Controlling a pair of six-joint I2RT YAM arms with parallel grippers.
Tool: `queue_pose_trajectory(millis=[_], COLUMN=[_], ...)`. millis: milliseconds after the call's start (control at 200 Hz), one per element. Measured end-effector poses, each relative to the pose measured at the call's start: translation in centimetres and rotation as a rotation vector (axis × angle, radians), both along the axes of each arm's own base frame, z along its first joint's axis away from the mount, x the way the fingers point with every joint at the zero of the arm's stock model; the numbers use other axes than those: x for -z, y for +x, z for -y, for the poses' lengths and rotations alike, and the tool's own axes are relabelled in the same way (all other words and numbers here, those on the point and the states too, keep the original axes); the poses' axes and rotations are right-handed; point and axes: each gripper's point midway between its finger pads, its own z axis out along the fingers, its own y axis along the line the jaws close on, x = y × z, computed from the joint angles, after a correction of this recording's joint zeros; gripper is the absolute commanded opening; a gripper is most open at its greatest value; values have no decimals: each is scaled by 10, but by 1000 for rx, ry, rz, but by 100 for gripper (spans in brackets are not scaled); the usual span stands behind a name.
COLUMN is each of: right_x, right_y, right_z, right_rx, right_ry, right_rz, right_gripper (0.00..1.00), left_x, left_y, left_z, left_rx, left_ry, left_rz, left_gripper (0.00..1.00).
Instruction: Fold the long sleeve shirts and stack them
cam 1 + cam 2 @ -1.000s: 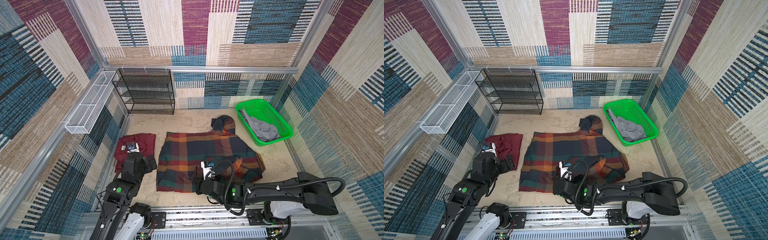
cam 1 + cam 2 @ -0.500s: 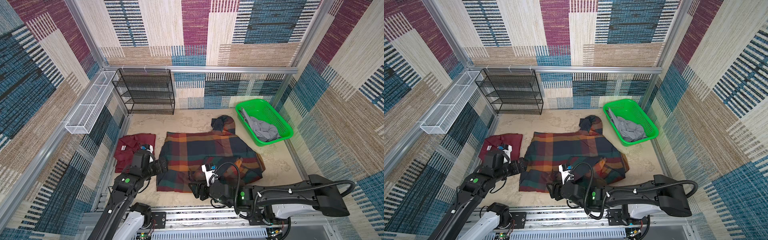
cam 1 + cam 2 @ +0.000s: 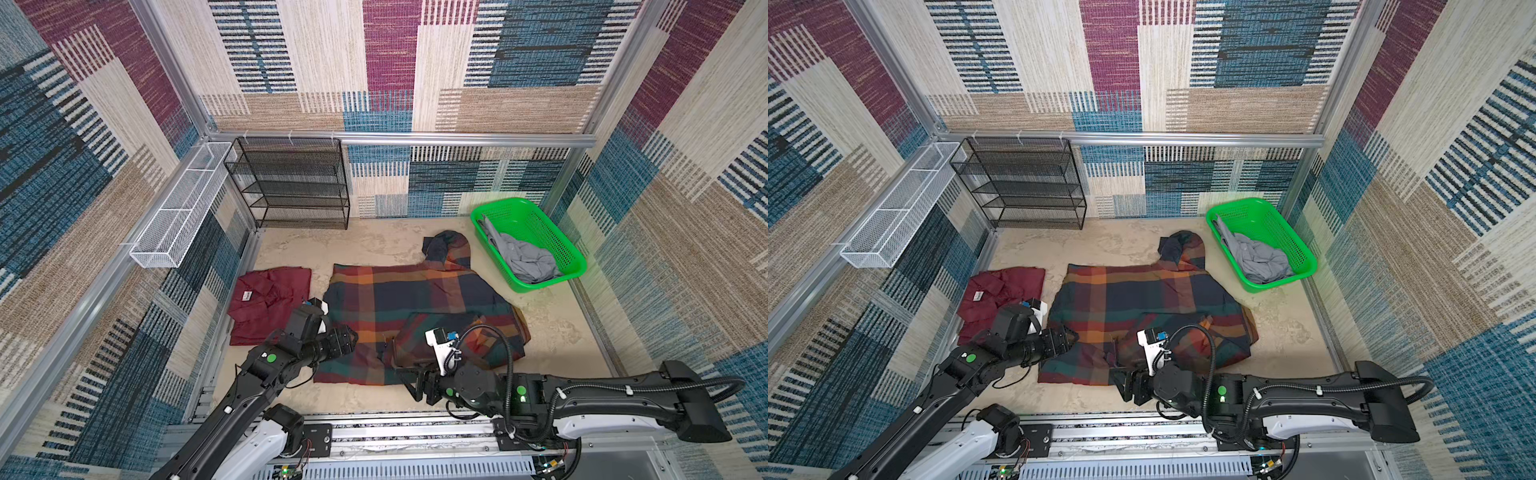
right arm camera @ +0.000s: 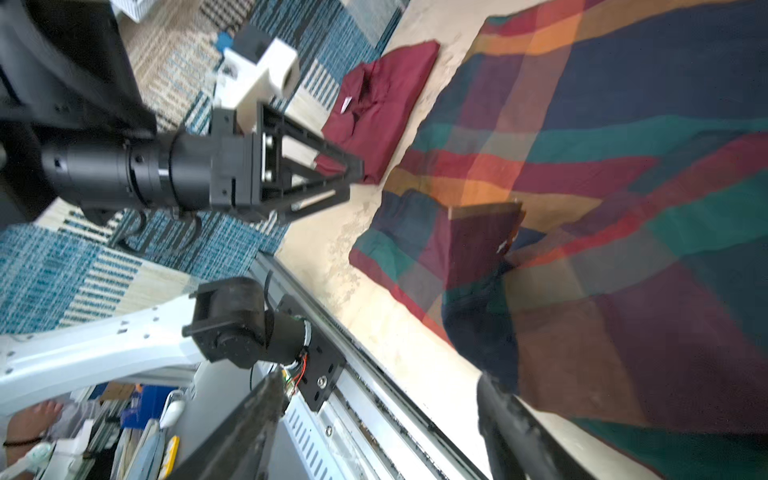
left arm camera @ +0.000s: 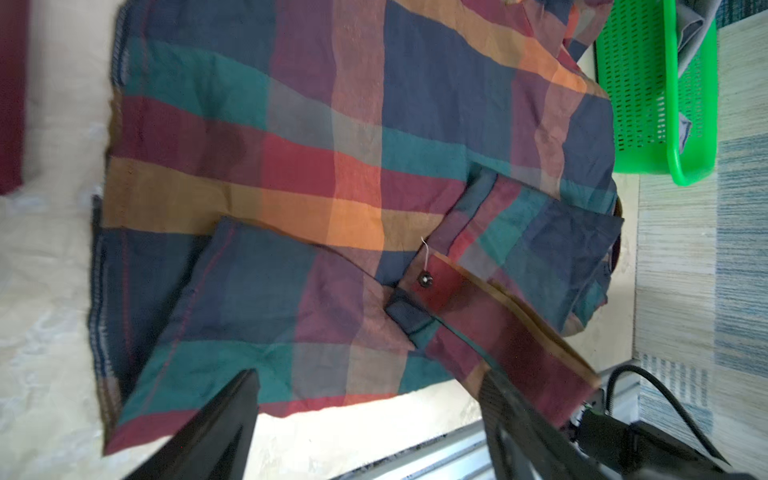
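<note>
The plaid shirt [image 3: 390,303] [image 3: 1125,299] lies spread across the middle of the beige tabletop [image 3: 552,328], its collar end bunched towards the back wall. One sleeve [image 3: 453,328] is folded in over the body. In the left wrist view its cuff [image 5: 461,299], with a dark button, stands raised off the plaid cloth [image 5: 324,162].

The maroon shirt [image 3: 266,297] [image 3: 998,291] sits folded just to the left of the plaid one, apart from it, with a small white label showing. The grey shirt [image 3: 525,259] [image 3: 1260,257] lies crumpled inside the green basket [image 3: 540,286] [image 3: 1277,282] at the back right, beside the plaid shirt's collar end.

The left tool [image 3: 349,336] [image 3: 1069,332] hangs over the left edge of the plaid shirt, between it and the maroon one. Its fingers are spread wide in the left wrist view [image 5: 368,374] and nothing is caught between them. The right wrist view shows it from the side [image 4: 345,178], clear of the cloth.

The right tool [image 3: 409,384] [image 3: 1121,384] is at the near edge of the plaid shirt, close to the folded sleeve. Its fingers also stand well apart [image 4: 380,376], gripping nothing. Whether one fingertip touches the plaid cloth [image 4: 623,174] cannot be told.

A black wire rack [image 3: 291,187] stands against the back wall. A white mesh basket [image 3: 178,208] hangs on the left wall.
</note>
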Motion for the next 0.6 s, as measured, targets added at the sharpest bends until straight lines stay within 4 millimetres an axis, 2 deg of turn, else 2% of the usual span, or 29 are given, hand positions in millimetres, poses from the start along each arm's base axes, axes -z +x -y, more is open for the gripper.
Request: queue_pose_trajectory(millis=[130,280,441,526,596], right_x=[-13,-13,2,17,37], right_y=[28,56,69,67,64], right_z=[31,63,68,61,51], right_rx=[143,263,274,231,180], right_ry=[-18,-43,-86,-123,-171], right_rz=[18,21,-16,-56,-109], right_gripper=[78,79,75,73,69], left_x=[6,11,13,11,9], left_y=[-6,-8,3,9,11], left_z=[19,43,68,75,74], left_rx=[26,48,76,85,77], left_ry=[-10,3,49,63,76], left_rz=[-32,-59,-67,-65,-51], left_gripper=[89,91,91,91,91])
